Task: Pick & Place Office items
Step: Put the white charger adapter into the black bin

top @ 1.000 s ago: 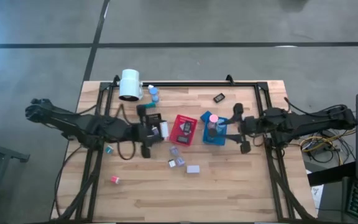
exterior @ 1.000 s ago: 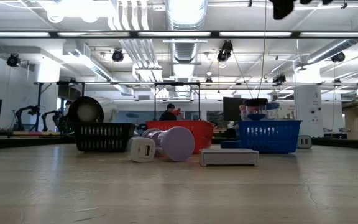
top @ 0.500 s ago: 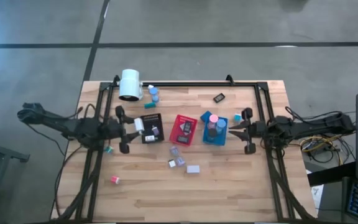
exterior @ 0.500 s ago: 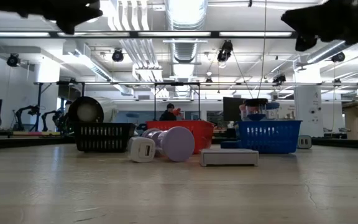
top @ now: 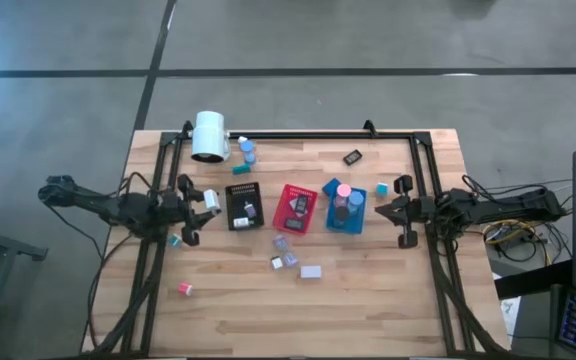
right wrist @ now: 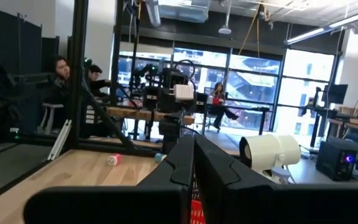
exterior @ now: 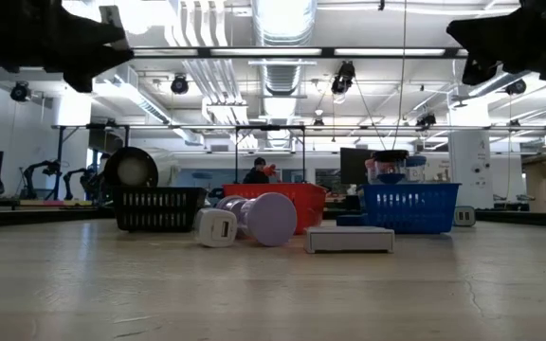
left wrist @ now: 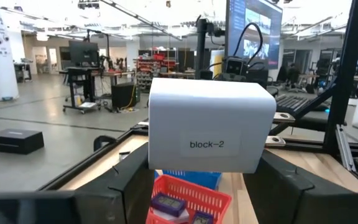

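- The left gripper (top: 206,199) holds a white block (left wrist: 211,124) with the words "block-2" on it. The block sits tight between its two fingers (left wrist: 129,193).
- A second ago this arm was reaching over the black tray (top: 242,206). It has since pulled back to the left side of the table (top: 268,300), a little lower, with the block still in its grip.
- The right gripper (top: 384,208) has pulled back too, away from the blue tray (top: 347,221). Its fingers (right wrist: 179,163) were apart a second ago. Now they are pressed together with nothing between them.
- It looks like the right arm just dropped a piece in the blue tray, so that job seems done.
- The white block still needs a home, likely one of the trays.
- More small pieces lie loose on the wood: a grey block (top: 311,271), a pink cap (top: 184,288) and a teal bit (top: 381,189).
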Tool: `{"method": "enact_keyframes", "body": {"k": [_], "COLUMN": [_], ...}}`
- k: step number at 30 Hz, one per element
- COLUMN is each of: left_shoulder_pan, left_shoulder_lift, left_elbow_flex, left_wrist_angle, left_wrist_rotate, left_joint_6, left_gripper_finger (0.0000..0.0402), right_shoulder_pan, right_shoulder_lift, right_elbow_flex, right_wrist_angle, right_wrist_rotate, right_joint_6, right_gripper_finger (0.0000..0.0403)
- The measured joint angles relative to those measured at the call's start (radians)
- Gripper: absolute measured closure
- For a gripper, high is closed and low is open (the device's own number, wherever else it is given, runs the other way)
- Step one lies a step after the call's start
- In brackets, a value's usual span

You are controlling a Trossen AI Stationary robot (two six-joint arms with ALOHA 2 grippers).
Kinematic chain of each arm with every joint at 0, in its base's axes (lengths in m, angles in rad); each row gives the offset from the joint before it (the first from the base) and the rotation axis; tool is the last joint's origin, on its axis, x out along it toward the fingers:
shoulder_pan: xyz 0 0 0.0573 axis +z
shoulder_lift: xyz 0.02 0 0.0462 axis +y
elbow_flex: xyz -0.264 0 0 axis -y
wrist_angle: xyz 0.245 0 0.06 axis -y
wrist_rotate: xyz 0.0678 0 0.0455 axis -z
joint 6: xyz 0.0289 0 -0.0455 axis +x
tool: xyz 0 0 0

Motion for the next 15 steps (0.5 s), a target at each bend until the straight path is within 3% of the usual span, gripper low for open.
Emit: {"method": "enact_keyframes", "body": {"k": [15], "left_shoulder_pan": [0.002], "left_shoulder_lift": [-0.132], "left_elbow_flex": [-0.068], "left_wrist_angle": [-0.026], "left_wrist_rotate": [-0.005], "left_joint_6": [0.003], "left_gripper_finger": [0.0189], "right_shoulder_pan": [0.0], "right_shoulder_lift": [-0.009], "right_elbow_flex": [-0.013], "right_wrist_angle": [-0.044], "right_wrist_rotate": [0.0], "right_joint_6": [-0.002], "right_gripper_finger": [0.0394]}}
